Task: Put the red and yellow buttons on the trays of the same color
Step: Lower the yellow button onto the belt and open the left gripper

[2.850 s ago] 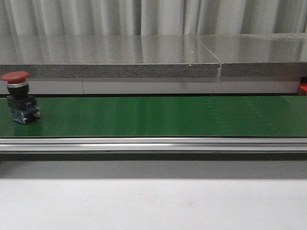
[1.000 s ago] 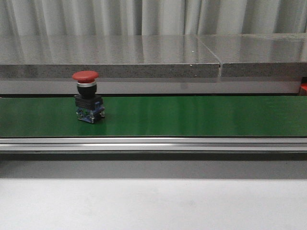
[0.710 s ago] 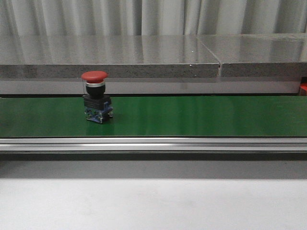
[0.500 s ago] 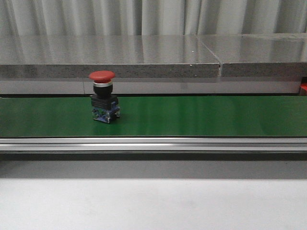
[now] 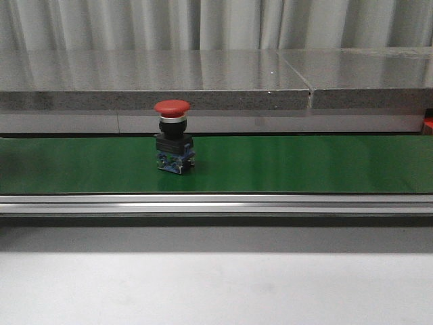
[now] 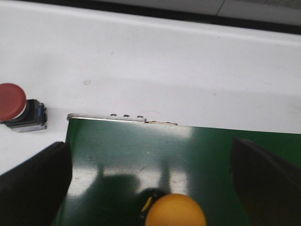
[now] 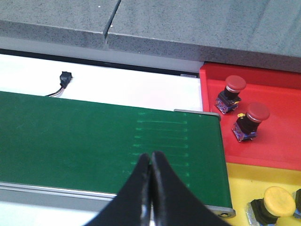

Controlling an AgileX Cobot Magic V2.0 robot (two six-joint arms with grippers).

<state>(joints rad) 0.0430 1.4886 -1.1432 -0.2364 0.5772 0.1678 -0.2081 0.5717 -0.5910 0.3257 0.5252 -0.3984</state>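
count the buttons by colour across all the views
red buttons: 4
yellow buttons: 2, with perhaps another cut off at the picture's edge
total: 6

A pale grey curtain hangs in soft vertical folds across the far side. In front of it runs a long grey speckled stone slab, glossy on top and catching reflections, with a seam right of centre. Below it lies a green belt edged by a metal rail. Nearest is a plain white tabletop.
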